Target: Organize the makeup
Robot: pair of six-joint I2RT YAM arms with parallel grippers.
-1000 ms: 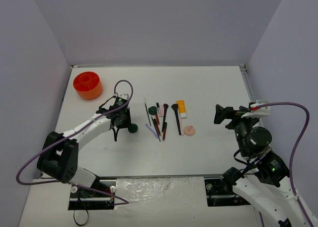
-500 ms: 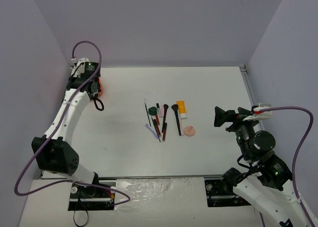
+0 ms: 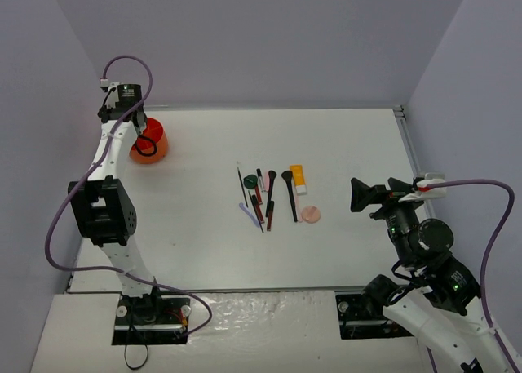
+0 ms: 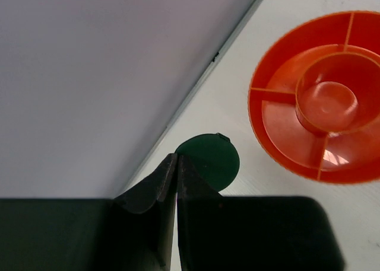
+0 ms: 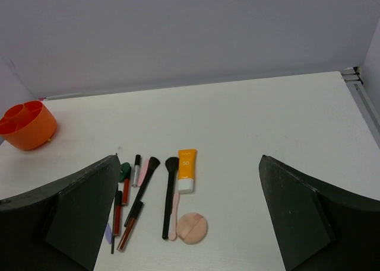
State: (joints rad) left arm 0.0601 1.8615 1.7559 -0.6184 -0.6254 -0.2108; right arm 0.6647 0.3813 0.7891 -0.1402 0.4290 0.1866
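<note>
Your desk (image 3: 342, 144) carries the orange holder (image 4: 285, 111) at its far left corner. The compartments in view hold nothing, so I judge the sorting barely begun. The other makeup (image 3: 273, 195) lies in a row mid-desk. Your right gripper (image 3: 377, 192) hangs spread wide near the right edge. Your left gripper (image 4: 177, 161) pinches a green powder puff just beside the holder, not yet over it.

The powder puff is dark green, the holder (image 4: 268, 147) orange, the tube (image 5: 186, 169) orange-white.
</note>
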